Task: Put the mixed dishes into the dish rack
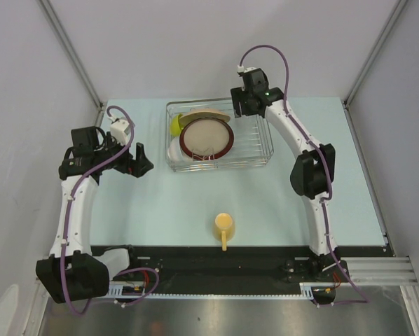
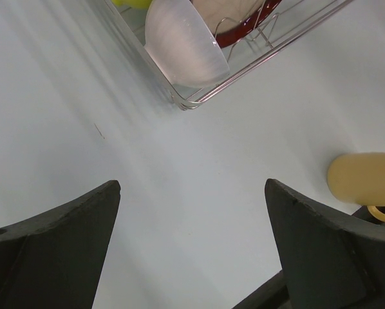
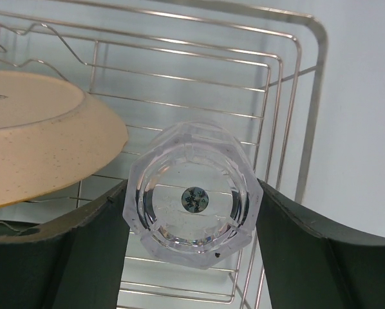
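- The glass [image 3: 192,187] is clasped on both sides by the right gripper [image 3: 190,201] over the far right corner of the rack [image 3: 308,96]. Whether it touches the wires is hard to tell.
- It is likely rigid, slick, light and breakable, so a hold across the faceted wall suits it.
- The beige dish leans just beside it and could be knocked.
- The left gripper [image 2: 192,187] hangs spread and empty near the white bowl [image 2: 183,45].
- The mug [image 1: 224,225] lies on the table [image 1: 300,203], well apart from the rack.

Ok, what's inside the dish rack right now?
Red-rimmed plate, beige dish, lime-green bowl, white bowl; the right gripper holds a clear glass over the rack. The plate covers whatever lies under it.
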Robot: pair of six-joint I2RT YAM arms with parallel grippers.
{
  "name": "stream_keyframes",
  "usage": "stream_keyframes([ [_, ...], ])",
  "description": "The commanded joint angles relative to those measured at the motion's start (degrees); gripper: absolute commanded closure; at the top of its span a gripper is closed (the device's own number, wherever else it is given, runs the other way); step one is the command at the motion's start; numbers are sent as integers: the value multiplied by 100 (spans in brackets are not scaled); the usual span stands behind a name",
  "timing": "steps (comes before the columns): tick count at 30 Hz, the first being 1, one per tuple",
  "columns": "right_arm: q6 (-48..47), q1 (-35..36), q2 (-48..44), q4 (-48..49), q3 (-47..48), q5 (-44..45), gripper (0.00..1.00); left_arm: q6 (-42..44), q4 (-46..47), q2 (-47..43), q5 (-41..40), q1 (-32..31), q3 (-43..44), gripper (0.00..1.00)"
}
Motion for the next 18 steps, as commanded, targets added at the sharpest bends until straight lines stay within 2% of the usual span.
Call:
stream_keyframes([
  [1,-57,33,19,641,-206,188,100,152,57,2,21,57,125,1],
  [18,233,-81,511,1117,-382,-14,100,161,48,-33,-40,57,54,1],
])
